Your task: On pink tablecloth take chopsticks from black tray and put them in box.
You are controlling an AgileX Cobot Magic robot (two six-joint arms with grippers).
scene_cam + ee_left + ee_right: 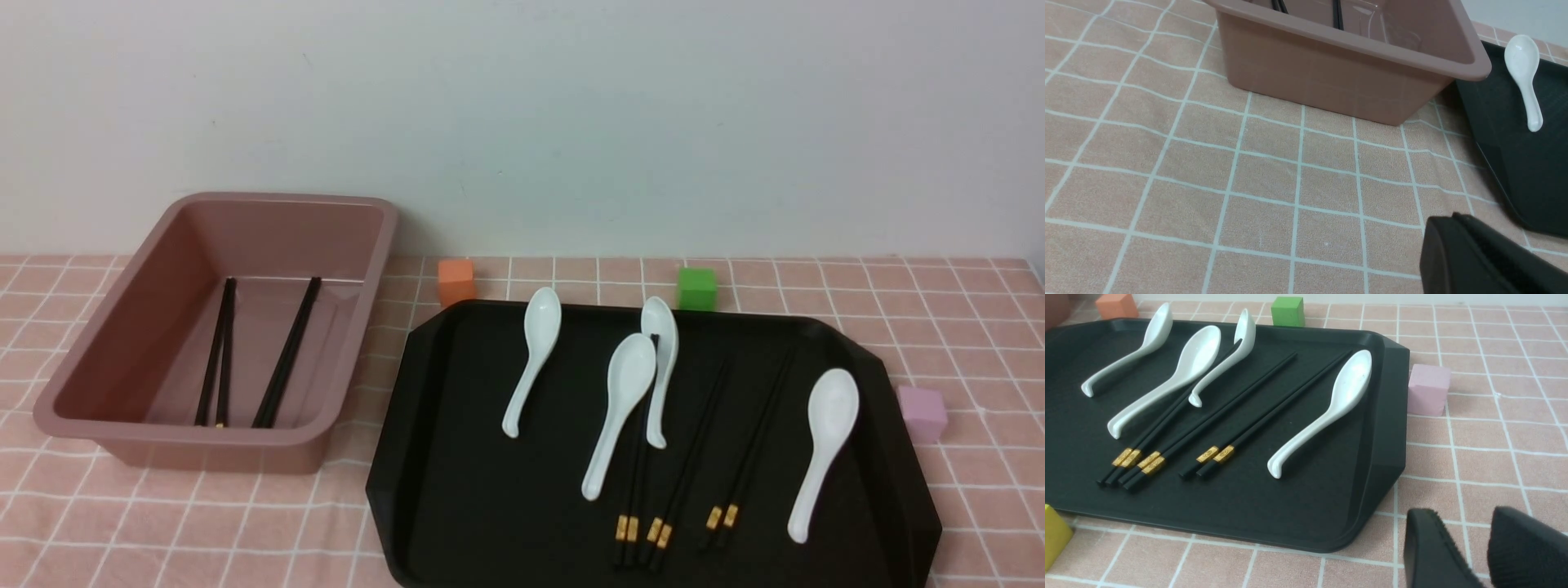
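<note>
6 chopsticks [1216,412] are lying in 3 pairs on the black tray [457,490], gold-banded ends toward the robot, long axes running away from it. The right gripper [1482,539], nearer them, is hovering off the tray's near right corner, jaws slightly parted and holding nothing. 4 are already lying in the box [245,208], left of the tray. The left gripper [1474,253] is shut on nothing. No writing is showing.

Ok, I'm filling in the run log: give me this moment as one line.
chopsticks in box: two pairs | chopsticks on black tray: three pairs | left gripper: empty | right gripper: open, empty
</note>
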